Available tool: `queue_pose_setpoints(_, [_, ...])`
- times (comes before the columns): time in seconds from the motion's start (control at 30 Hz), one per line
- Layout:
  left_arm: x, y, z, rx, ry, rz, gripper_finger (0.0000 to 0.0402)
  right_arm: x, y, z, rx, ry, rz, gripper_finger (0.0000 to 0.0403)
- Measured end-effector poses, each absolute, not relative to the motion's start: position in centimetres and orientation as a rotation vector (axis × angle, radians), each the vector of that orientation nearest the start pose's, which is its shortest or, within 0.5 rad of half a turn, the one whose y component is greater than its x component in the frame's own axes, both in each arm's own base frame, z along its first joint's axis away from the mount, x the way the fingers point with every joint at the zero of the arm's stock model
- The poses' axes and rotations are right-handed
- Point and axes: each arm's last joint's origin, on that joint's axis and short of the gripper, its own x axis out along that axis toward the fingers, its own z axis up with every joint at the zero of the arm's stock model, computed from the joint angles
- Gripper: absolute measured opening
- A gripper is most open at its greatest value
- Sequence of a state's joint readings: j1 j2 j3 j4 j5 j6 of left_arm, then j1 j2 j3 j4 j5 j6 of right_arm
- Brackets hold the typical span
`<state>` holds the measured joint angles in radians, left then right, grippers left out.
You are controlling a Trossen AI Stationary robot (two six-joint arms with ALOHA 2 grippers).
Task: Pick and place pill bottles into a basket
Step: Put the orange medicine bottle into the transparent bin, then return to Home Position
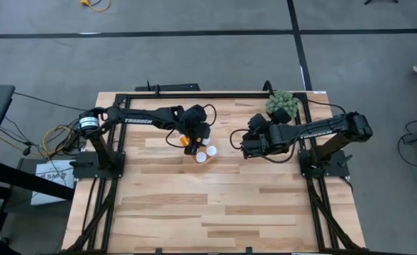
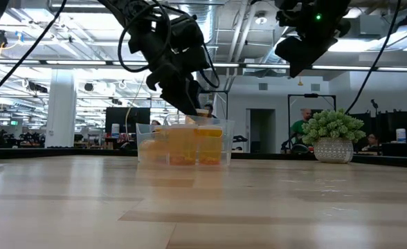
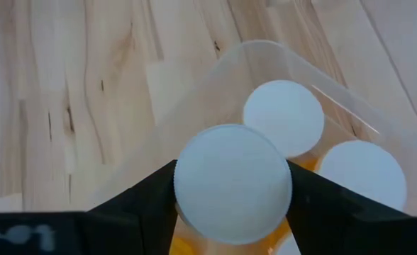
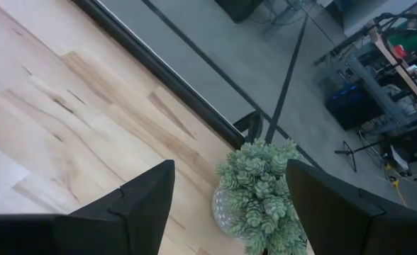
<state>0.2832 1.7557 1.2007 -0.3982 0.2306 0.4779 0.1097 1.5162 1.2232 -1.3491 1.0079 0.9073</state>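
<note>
The left gripper (image 3: 231, 212) pinches a white-capped, orange-bodied pill bottle (image 3: 231, 183) over the small clear plastic basket (image 2: 184, 144), so I'd lower it straight into the gap beside the bottles inside, while the right gripper (image 4: 230, 205) waits spread above the table.

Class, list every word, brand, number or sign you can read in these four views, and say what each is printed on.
"TROSSEN": white lettering on the dark left arm, high view.
White lettering on the dark right arm: too small to read.
Print on the white sheet beside the table: mostly blurred.
White-capped orange pill bottle in the left gripper: no label visible.
</note>
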Motion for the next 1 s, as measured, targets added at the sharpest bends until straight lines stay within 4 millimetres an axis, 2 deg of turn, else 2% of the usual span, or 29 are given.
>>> queue_pose_setpoints(0.6, [35.1,9.7,20.7,0.2,0.91,-0.167,0.0227,25.3,0.4,27.1,-0.17,0.943,-1.184,0.0265])
queue_pose_setpoints(0.8, [34.9,9.8,20.9,0.155,0.936,-0.086,0.0227,25.5,0.4,27.0,-0.157,0.928,-1.183,0.0265])
queue_pose_setpoints(0.9, [34.3,9.5,22.3,0.109,0.893,-0.103,0.0227,25.6,0.4,27.0,-0.15,0.919,-1.182,0.0265])
queue_pose_setpoints(1.0, [33.3,9.1,25.1,0.036,0.797,-0.108,0.0227,25.9,0.4,27.1,-0.152,0.883,-1.185,0.0265])
